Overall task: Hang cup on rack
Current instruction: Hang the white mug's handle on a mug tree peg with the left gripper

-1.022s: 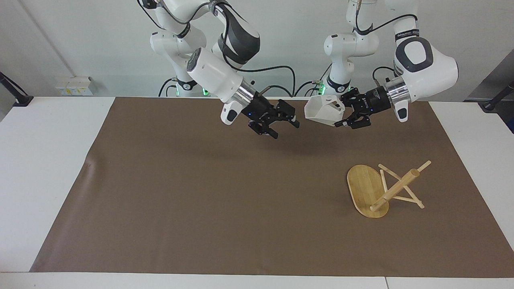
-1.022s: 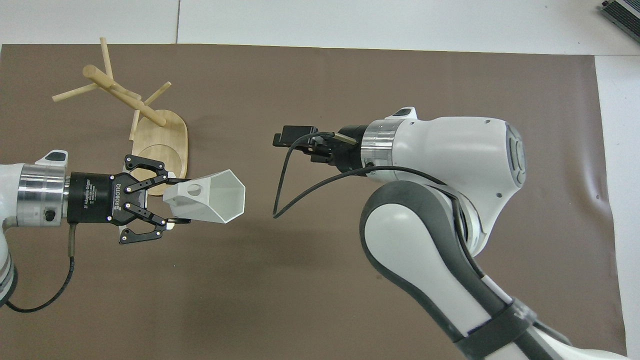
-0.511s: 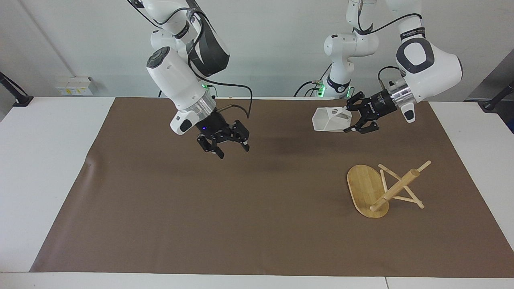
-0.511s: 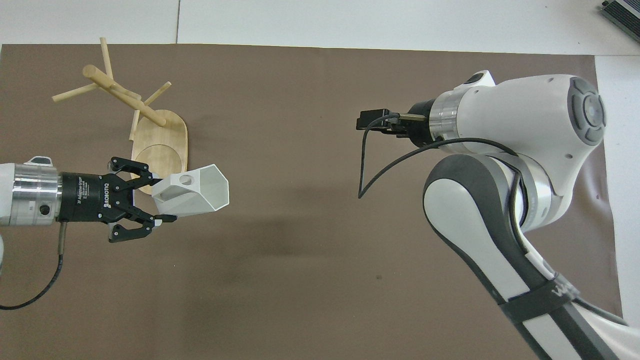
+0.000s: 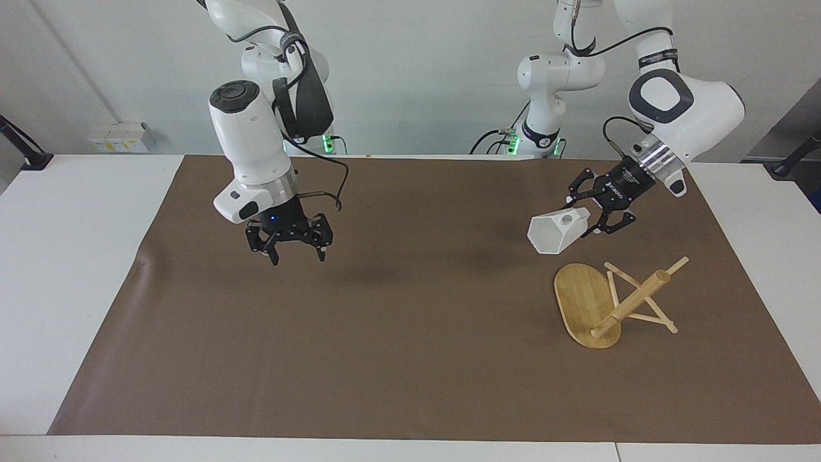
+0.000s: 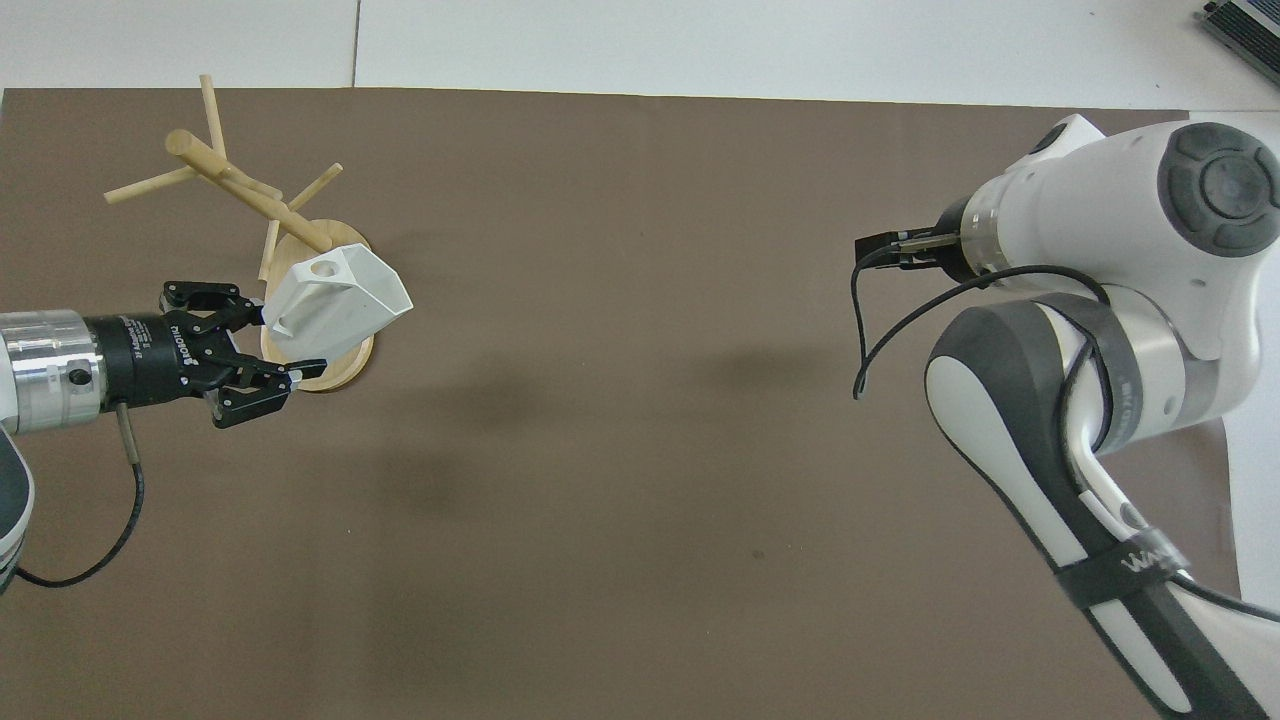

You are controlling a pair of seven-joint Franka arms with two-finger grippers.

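The left gripper [image 5: 585,222] is clamped on the cup [image 5: 555,233], which is held by its blocky handle end and carried in the air. The cup is tipped onto its side, so that the hexagonal rim is turned away from the gripper and slightly downward, and the round hole in the handle is shown on its upper face. In the facing view the cup is seen just above the rack [image 5: 612,301], over the edge of the oval base that lies nearer to the robots, with a clear gap between cup and base. In the overhead view the cup [image 6: 338,291] is laid across the base of the rack [image 6: 255,200], and the lower end of the central post is met by its outline there; no contact is shown in the facing view. The left gripper [image 6: 278,345] is reached in at a downward slant from the left arm's end of the table.

The rack is stood on the brown mat [image 5: 410,321], toward the left arm's end of the table. Its thick post is leaned away from the base, and thin pegs are crossed through it near the top.

The right gripper [image 5: 292,250] is hung with its fingers spread wide and pointed down, with nothing between them, well apart from the rack, over the mat toward the right arm's end.
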